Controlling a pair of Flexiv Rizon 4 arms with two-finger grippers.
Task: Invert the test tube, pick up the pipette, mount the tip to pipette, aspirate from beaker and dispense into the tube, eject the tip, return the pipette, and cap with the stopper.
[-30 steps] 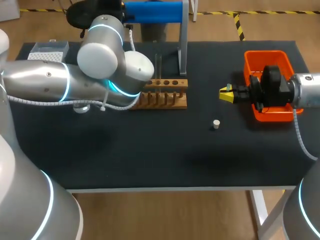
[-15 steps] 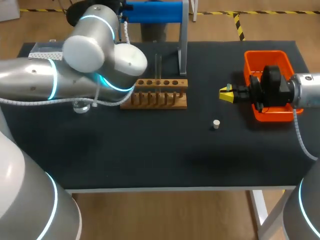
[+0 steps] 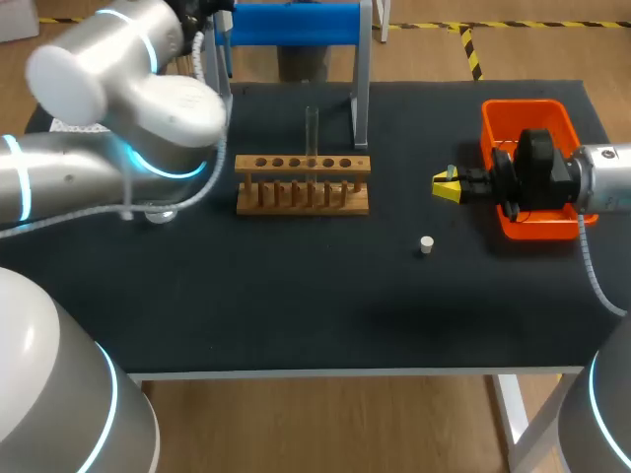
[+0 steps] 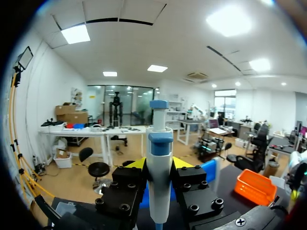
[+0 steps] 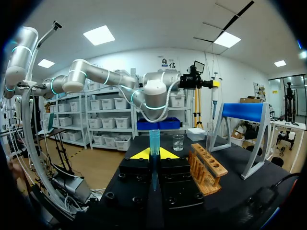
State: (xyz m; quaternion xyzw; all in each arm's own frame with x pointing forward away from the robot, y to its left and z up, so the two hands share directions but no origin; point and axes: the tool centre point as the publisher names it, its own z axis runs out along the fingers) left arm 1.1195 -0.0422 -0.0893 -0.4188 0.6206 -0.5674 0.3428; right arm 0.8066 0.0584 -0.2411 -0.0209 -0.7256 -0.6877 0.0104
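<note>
Pipette [image 4: 159,167]: slim, blue-capped white cylinder.

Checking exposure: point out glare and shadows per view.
Head view: white highlights on the left arm, little shadow on the table. Left wrist view: ceiling lights glare, pipette evenly lit. Right wrist view: same glare, rack evenly lit.

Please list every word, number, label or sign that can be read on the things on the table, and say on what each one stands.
None can be read.
The pipette in the left gripper, the wooden rack, the orange bin and the stopper show no legible print in any view.
</note>
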